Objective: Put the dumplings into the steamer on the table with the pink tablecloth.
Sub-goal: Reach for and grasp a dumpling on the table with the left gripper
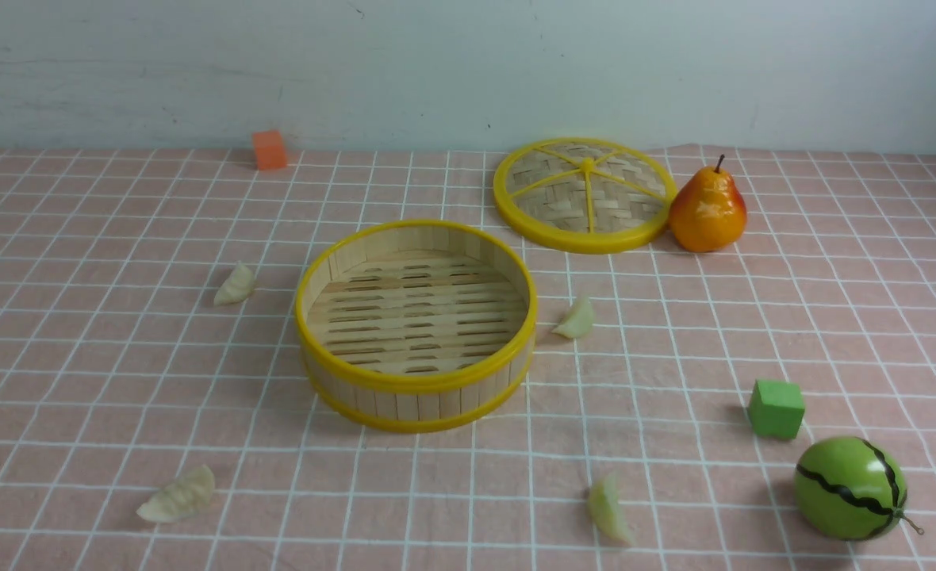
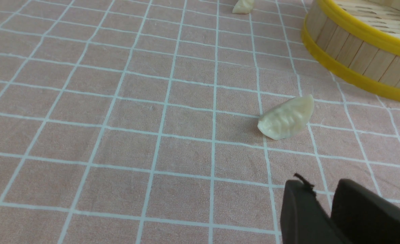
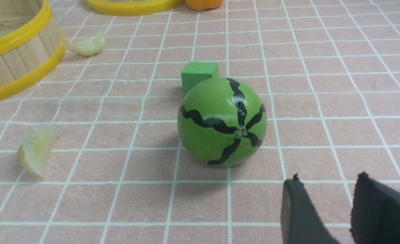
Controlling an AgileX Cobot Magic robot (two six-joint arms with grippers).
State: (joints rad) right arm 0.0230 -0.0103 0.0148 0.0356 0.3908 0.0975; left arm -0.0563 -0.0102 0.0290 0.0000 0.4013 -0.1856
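The steamer (image 1: 416, 386) stands empty mid-table on the pink tablecloth (image 1: 79, 357). Around it lie the dumplings: cream ones at its left (image 1: 235, 285) and near left (image 1: 178, 495), greenish ones at its right (image 1: 576, 319) and near right (image 1: 609, 509). No arm shows in the front view. My left gripper (image 2: 323, 191) hovers slightly open and empty, just short of the near cream dumpling (image 2: 286, 118), with the steamer's wall (image 2: 356, 57) beyond. My right gripper (image 3: 327, 184) is open and empty. It faces a toy watermelon, with a greenish dumpling (image 3: 37, 149) off to one side.
A toy watermelon (image 1: 850, 488) and a green cube (image 1: 776, 408) sit at the near right. The steamer's lid (image 1: 583, 194) and a pear (image 1: 707, 210) lie at the back right. An orange cube (image 1: 269, 149) stands at the far edge by the wall.
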